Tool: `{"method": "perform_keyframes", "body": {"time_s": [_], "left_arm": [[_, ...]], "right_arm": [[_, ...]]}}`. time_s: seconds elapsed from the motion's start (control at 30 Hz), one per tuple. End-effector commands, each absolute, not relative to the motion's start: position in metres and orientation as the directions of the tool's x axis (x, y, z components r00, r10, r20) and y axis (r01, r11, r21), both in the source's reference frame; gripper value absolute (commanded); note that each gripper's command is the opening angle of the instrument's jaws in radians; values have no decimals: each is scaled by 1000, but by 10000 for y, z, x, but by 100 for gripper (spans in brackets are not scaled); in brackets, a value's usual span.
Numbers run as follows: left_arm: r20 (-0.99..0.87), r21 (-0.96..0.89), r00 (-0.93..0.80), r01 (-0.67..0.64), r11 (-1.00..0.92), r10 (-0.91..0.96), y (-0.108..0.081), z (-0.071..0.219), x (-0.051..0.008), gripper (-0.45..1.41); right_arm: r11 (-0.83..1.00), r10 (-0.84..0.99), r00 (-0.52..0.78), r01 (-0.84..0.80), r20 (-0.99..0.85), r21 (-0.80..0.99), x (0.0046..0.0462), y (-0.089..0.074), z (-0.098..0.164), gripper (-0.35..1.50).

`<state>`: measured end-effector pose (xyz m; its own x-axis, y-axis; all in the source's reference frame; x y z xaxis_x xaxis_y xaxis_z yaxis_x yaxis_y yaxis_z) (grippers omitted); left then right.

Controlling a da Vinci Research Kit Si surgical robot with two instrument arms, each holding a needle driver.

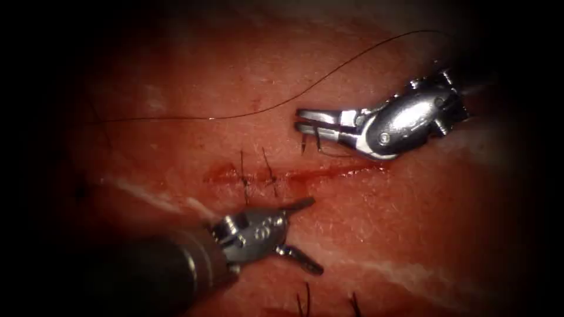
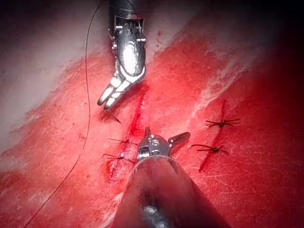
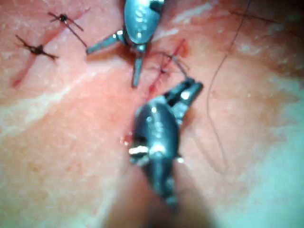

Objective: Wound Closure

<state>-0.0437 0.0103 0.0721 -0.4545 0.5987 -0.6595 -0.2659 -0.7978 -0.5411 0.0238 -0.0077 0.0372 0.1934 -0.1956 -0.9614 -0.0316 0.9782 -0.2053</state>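
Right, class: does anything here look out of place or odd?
Nothing stands out. The left tool, open and empty, sits near the cut; thread lies loose on the tissue above. A thin dark curve under the right tool may be the needle; hold unclear.

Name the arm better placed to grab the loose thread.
Right, probably. The right tool sits close beside the thread, while the left tool, jaws open and empty, lies across the cut from it.
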Motion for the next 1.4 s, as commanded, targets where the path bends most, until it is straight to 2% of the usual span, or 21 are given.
{"method": "perform_keyframes", "body": {"time_s": [0.03, 0.47, 0.67, 1.0, 1.4], "left_arm": [[-659, -544, -454, -264, -797, 600, 98, 729, -444, 74], [-658, -549, -452, -259, -794, 602, 103, 725, -440, 74], [-658, -550, -453, -258, -795, 602, 103, 725, -439, 74], [-661, -546, -457, -252, -799, 595, 106, 729, -437, 74], [-633, -561, -482, -254, -788, 606, 104, 744, -427, 72]], "right_arm": [[979, -192, 191, -30, -963, -201, 243, -87, 376, -35], [963, -263, 190, -15, -946, -270, 243, -98, 384, -35], [926, -370, 183, -2, -911, -377, 242, -107, 385, -35], [895, -439, 168, 1, -883, -445, 238, -138, 411, -35], [881, -470, 181, 45, -864, -470, 226, -166, 438, -35]]}}
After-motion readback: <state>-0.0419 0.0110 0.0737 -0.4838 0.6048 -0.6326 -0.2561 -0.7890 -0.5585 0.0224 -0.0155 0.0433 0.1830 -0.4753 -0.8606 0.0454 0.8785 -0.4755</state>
